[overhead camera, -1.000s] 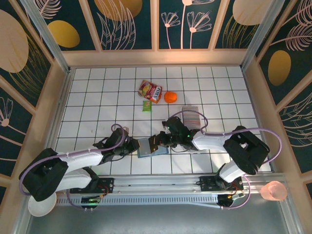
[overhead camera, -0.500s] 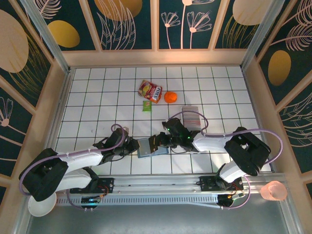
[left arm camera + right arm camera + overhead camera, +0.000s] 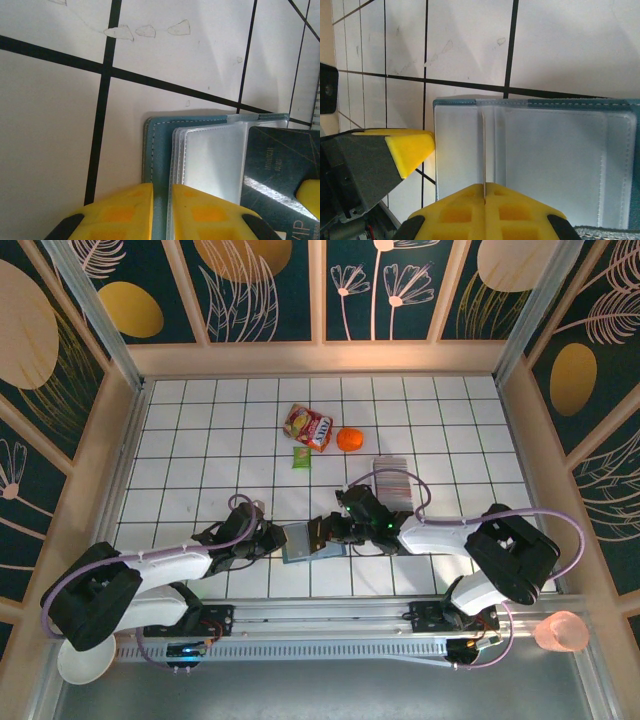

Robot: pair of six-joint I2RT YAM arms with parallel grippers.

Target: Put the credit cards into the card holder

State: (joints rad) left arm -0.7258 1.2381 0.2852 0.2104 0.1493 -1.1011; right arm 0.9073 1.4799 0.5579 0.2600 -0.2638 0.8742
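Note:
The teal card holder (image 3: 303, 542) lies open on the tiles between the two arms, its clear sleeves (image 3: 560, 160) facing up. My left gripper (image 3: 162, 192) is slightly open over the holder's teal cover (image 3: 159, 145) at its left edge, and it appears in the top view as well (image 3: 273, 540). My right gripper (image 3: 485, 192) is shut on a thin dark credit card (image 3: 484, 150), seen edge-on over the sleeves. From the left wrist the same card (image 3: 277, 172) shows flat over the holder's right part. A stack of more credit cards (image 3: 393, 478) lies behind the right arm.
A snack bag (image 3: 308, 426), an orange (image 3: 349, 439) and a small green packet (image 3: 301, 458) lie on the tiles further back. Wooden walls close the tiled floor on three sides. A pink cup (image 3: 562, 631) stands outside at the lower right.
The right arm's elbow and forearm have shifted slightly to the right. Both grippers stay at the card holder with their grips unchanged.

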